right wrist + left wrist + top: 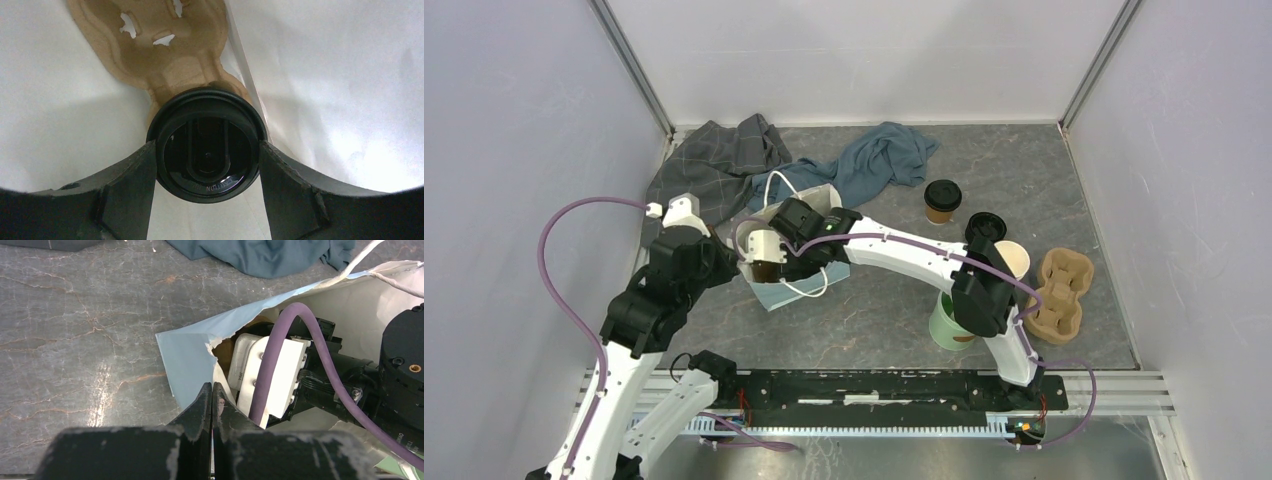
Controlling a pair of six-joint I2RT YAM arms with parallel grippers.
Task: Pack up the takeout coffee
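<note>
A paper bag (796, 290), pale blue outside and white inside, lies open on the table. My left gripper (213, 389) is shut on the bag's torn rim (192, 357) and holds it open. My right gripper (207, 150) reaches inside the bag, shut on a kraft coffee cup with a black sip lid (207, 142), fingers (132, 175) against both sides of the lid. The cup sits over a brown pulp carrier (165, 45) in the bag. In the top view the held cup (766, 272) is hidden under my right gripper. A second lidded coffee (942, 200) stands on the table to the right.
A grey plaid cloth (714, 165) and a teal cloth (879, 160) lie behind the bag. At the right are a lidless cup stack (1014, 258), a loose black lid (984, 226), a green cup (946, 322) and a second pulp carrier (1061, 290).
</note>
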